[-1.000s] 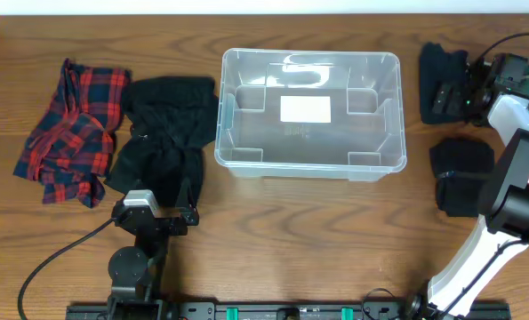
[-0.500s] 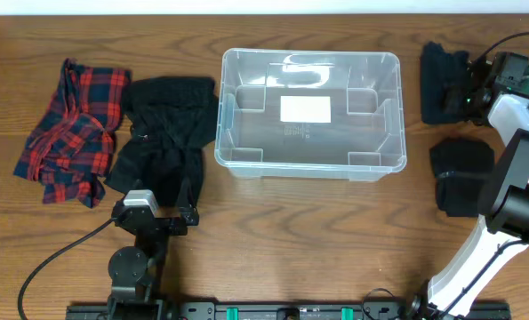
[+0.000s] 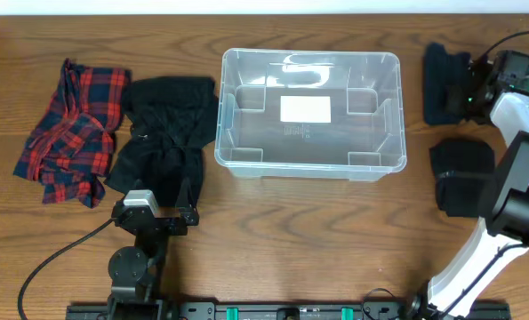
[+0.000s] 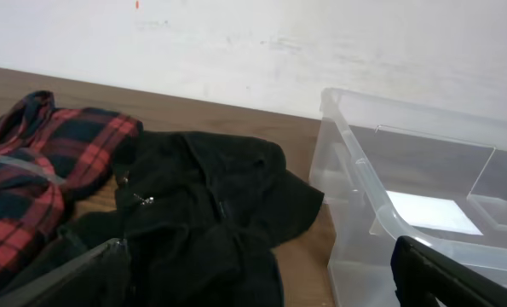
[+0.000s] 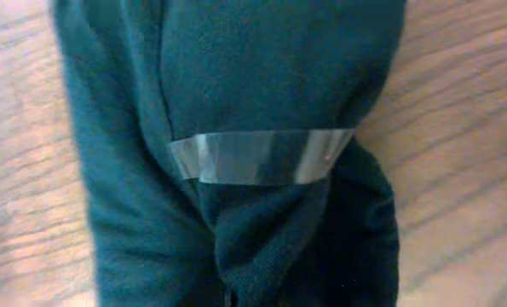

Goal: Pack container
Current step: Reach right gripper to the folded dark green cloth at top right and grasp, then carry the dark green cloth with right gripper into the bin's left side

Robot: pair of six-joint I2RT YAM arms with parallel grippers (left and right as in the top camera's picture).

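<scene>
Centrally on the wooden table (image 3: 291, 240) sits the clear plastic container (image 3: 310, 56), upright, with a white label (image 3: 305, 108) on its base. Just beside its left wall lies a crumpled black garment (image 3: 162, 133), touching a red plaid shirt (image 3: 68, 133) further left. The left gripper (image 4: 257, 256) is held well above the table near the garment, jaws spread wide. Right of the container, the right gripper (image 3: 467, 92) is at a dark green folded cloth (image 5: 236, 85) bound with a clear tape band (image 5: 257, 158); its jaws are closed on the cloth. A black folded cloth (image 3: 460, 173) lies nearer.
</scene>
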